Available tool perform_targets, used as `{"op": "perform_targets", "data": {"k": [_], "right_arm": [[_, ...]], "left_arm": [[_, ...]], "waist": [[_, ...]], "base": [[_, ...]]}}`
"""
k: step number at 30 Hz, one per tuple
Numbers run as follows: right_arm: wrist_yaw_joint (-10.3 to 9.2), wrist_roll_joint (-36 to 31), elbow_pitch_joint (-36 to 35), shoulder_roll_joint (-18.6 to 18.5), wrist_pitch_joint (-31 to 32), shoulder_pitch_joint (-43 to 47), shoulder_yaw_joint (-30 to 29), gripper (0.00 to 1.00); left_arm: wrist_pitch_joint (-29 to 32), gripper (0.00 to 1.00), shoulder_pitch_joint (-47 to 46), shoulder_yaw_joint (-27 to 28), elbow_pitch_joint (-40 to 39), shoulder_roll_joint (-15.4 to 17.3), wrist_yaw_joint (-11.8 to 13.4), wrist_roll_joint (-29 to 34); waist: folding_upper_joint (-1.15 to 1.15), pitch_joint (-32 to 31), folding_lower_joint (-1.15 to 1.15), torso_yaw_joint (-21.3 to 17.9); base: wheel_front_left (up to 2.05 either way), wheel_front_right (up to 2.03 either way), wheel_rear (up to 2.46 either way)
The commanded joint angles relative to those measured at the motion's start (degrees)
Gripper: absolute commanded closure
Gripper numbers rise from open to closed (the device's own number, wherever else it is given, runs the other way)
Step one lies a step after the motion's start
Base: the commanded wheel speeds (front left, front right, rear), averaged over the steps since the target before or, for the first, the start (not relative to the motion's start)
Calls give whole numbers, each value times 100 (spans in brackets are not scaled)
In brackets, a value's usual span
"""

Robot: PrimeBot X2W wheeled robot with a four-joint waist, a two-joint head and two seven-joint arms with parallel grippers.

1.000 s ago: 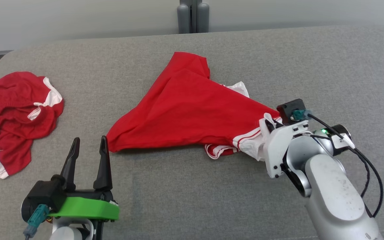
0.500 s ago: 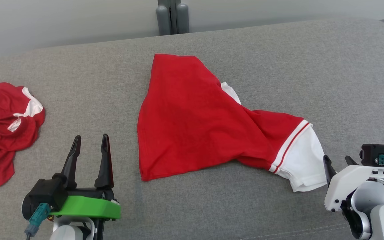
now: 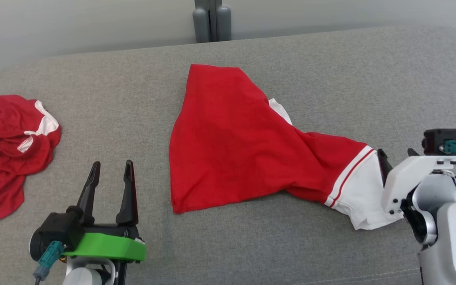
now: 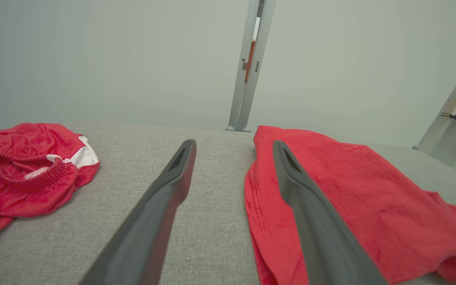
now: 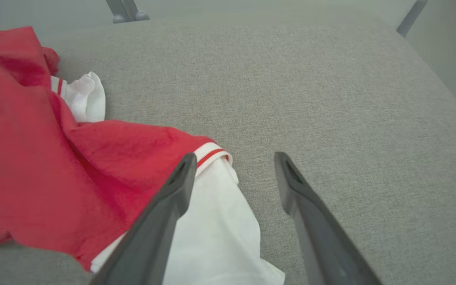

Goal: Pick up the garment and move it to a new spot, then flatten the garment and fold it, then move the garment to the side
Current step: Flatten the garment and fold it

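The right gripper (image 3: 395,152) is no longer pinching the sleeve (image 3: 359,198) as it was a second ago: its fingers are now standing wide apart, gripping nothing, just beside the sleeve's white end. In the right wrist view one finger is showing over the white cloth and the other over bare cushion (image 3: 299,59); whether the first is touching the cloth I cannot tell. The garment (image 3: 244,146), then being dragged in a bunched wedge toward that arm, is now lying loose and spread near the middle of the cushion, the sleeve trailing out to the right with a thin red stripe crossing its cuff. A white patch (image 3: 280,111) is peeking out from under the red cloth on the far side. The head camera is also looking from a slightly shifted angle, so the whole scene is sitting differently in its view.

The left gripper (image 3: 113,164) is staying at the lower left, fingers parted and empty, pointing up the head view. In the left wrist view one finger is showing over bare cushion and the other across the garment's near hem, not closing on it.

Well apart, at the cushion's left edge, a heap (image 3: 10,134) of red cloth with white trim is lying crumpled. Behind the far edge a grey post (image 3: 212,19) is standing upright
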Motion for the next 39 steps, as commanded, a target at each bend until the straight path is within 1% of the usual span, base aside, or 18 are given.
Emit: {"op": "perform_targets", "data": {"k": [1,6,8,12,13,14,15,19,28,29,30,31,35,39], "right_arm": [[1,-80,181,-117,134,-169,61,0],[1,-36,1149,-398,609,-758,365,0],[1,32,1471,-505,655,-930,517,0],[0,166,2041,-644,654,-1165,630,0],[0,175,2158,-657,594,-1250,641,10],[0,187,2244,-664,548,-1318,649,80],[1,204,2340,-669,460,-1404,653,100],[0,127,2597,-655,40,-1704,604,100],[0,-177,3135,-491,-733,-2344,360,100],[0,-217,3208,-468,-800,-2401,333,87],[0,-210,3271,-438,-851,-2435,277,32],[1,-228,3333,-414,-908,-2448,234,0],[0,-300,3353,-406,-1251,-2301,138,0],[1,-207,2973,-380,-1887,-1971,101,0]], "left_arm": [[4,0,-31,-18,-18,14,-8,63],[4,0,-157,-64,-8,14,-3,64],[4,0,-170,-72,-4,14,-3,73],[4,0,-220,-82,-30,14,-2,69],[4,0,-239,-74,-40,14,-2,72],[4,0,-255,-71,-49,14,-2,73],[4,0,-276,-67,-60,14,-2,73],[4,0,-359,-70,-86,14,-2,70],[4,0,-469,-64,-88,14,-2,5],[4,0,-480,-58,-78,14,-2,0],[4,0,-480,-49,-67,14,-2,-6],[4,0,-466,-40,-50,14,-2,-9],[4,0,-370,-12,-4,14,-2,-9],[4,0,-238,65,44,14,-2,18]], "waist": [[0,50,0,47],[0,181,0,215],[0,230,0,270],[0,349,0,361],[0,387,0,384],[0,420,0,400],[0,461,0,419],[0,599,0,482],[0,722,0,528],[0,714,0,525],[0,696,0,519],[0,664,0,507],[0,516,0,452],[0,320,0,353]], "base": [[0,0,0],[0,0,0],[0,0,0],[0,0,0],[0,0,0],[0,0,0],[0,0,0],[0,0,0],[0,0,0],[0,0,0],[0,0,0],[0,0,0],[0,0,0],[0,0,0]]}}
